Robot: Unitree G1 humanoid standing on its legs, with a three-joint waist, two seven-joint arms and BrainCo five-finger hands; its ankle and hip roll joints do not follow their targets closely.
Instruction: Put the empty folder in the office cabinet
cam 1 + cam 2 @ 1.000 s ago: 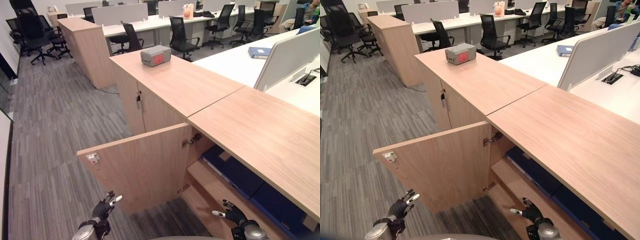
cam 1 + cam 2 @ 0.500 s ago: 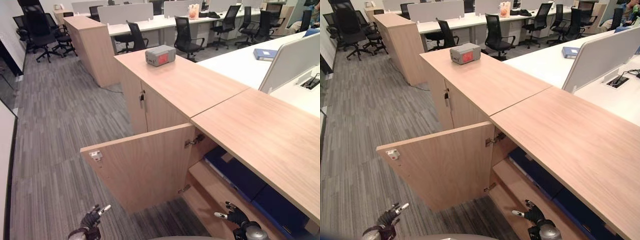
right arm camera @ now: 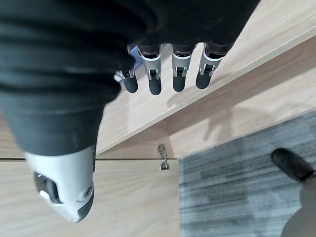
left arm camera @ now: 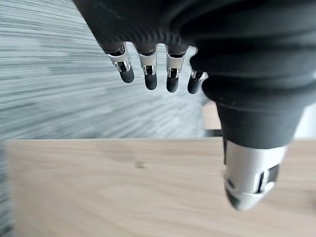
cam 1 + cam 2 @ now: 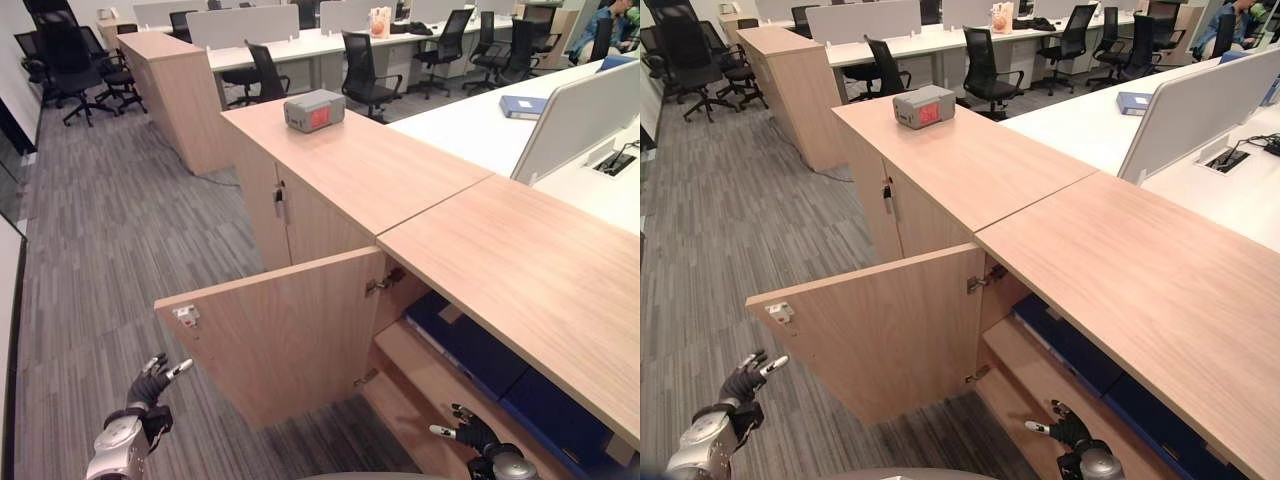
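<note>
The office cabinet (image 5: 330, 210) is standing with one door (image 5: 290, 330) swung wide open toward the robot, its free edge pointing out over the grey carpet (image 5: 110, 250). Inside, the blue folders (image 5: 470, 345) are lying flat on the upper shelf (image 5: 430, 375), their long sides running along the shelf toward the front right. I cannot tell which of them is the empty one. The front strip of the shelf is staying bare wood, so there is some free room near its edge.

The left hand (image 5: 150, 385) is hanging low over the carpet, close to the door's free edge, with its fingers (image 4: 148, 74) relaxed and spread, holding nothing. The right hand (image 5: 1068, 432) is hovering in front of the open compartment, near the shelf edge, its fingers (image 3: 177, 76) also loose and empty.

A grey box (image 5: 314, 110) is resting on the cabinet top, far from both hands.
</note>
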